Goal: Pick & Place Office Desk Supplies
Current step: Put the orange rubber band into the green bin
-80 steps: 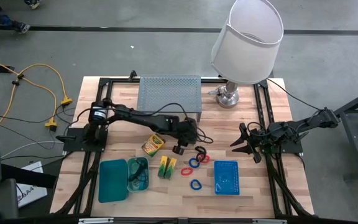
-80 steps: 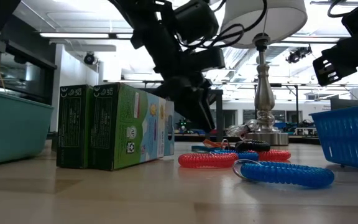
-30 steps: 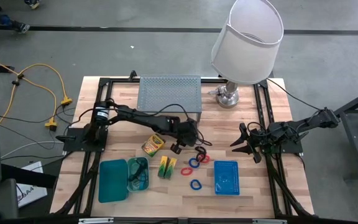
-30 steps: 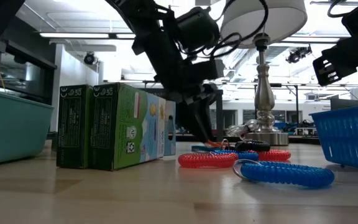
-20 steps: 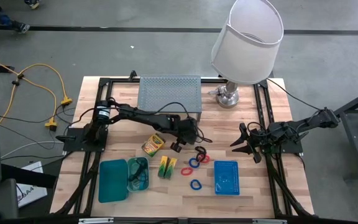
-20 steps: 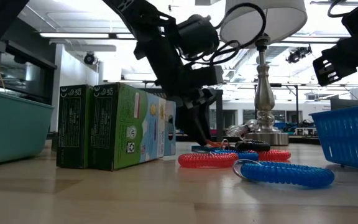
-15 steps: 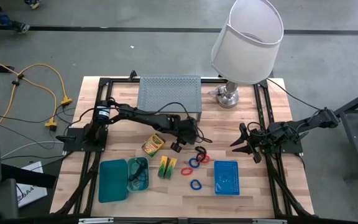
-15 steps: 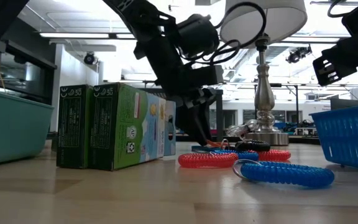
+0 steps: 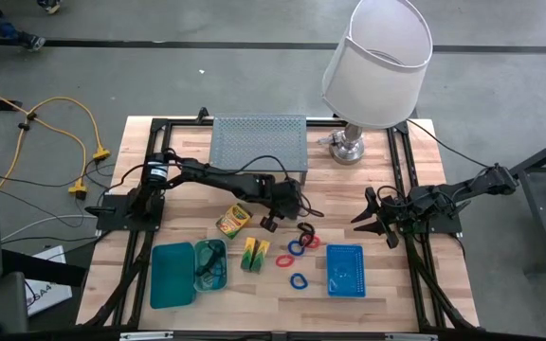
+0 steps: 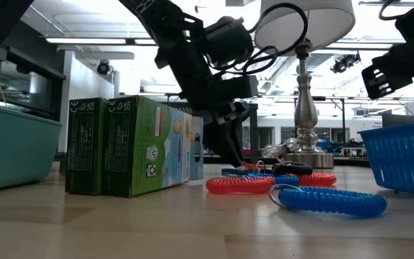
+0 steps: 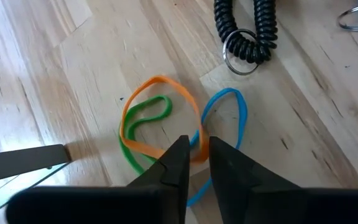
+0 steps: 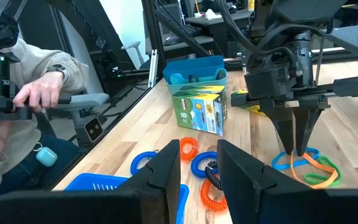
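Risk: the left gripper (image 11: pixel 194 155) pinches a tangle of thin bands; the orange band (image 11: pixel 160 118) overlaps the green band (image 11: pixel 143 134) and blue band (image 11: pixel 225 134), so a lift may drag all three or let them slip.
Cause: the bands lie flat on the table (image 11: pixel 55 74) and the fingertips catch only a narrow strand.
Left gripper: nearly pressed together at the centre of the high view; it seems to nip the orange band, though I cannot be sure any strand sits between the tips.
Right gripper (image 9: pixel 375 220): waiting at right of the high view, fingers parted, empty.
Supplies: coils (image 9: pixel 300 248) at centre, boxes (image 9: pixel 255 254) left of them, trays (image 9: pixel 172 275) lower left, basket (image 9: pixel 346 270) lower right.
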You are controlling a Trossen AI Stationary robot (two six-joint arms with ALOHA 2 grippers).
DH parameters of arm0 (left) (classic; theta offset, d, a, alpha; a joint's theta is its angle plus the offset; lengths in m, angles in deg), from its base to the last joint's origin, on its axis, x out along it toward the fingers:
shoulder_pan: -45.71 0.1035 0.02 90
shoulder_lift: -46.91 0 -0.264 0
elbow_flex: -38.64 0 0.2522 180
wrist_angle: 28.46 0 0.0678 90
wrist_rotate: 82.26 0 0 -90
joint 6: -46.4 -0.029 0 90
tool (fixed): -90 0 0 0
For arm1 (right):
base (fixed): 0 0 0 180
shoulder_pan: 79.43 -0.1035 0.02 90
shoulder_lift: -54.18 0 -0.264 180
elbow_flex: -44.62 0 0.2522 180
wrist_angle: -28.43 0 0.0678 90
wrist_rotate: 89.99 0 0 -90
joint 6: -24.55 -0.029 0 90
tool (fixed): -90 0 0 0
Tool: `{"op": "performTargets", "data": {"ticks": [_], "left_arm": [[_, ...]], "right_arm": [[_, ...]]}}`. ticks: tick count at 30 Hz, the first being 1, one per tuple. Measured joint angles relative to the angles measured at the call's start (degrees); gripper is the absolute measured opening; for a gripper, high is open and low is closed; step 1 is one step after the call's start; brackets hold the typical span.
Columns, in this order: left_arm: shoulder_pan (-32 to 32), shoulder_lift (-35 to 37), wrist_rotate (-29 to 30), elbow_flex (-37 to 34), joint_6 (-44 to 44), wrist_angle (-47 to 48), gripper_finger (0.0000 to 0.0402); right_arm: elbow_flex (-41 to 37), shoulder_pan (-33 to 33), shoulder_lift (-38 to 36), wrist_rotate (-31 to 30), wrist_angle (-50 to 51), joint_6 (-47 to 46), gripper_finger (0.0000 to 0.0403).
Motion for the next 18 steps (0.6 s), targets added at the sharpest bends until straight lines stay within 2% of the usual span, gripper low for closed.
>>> {"op": "performTargets", "data": {"ticks": [10, 18], "left_arm": [[0.04, 0.00, 0.06, 0.00, 0.63, 0.02, 0.0004], [0.04, 0.00, 0.78, 0.00, 0.63, 0.02, 0.0002]], "right_arm": [[-0.01, 0.00, 0.00, 0.00, -0.02, 0.00, 0.0094], [0.00, 0.00, -0.01, 0.00, 0.00, 0.00, 0.0094]]}}
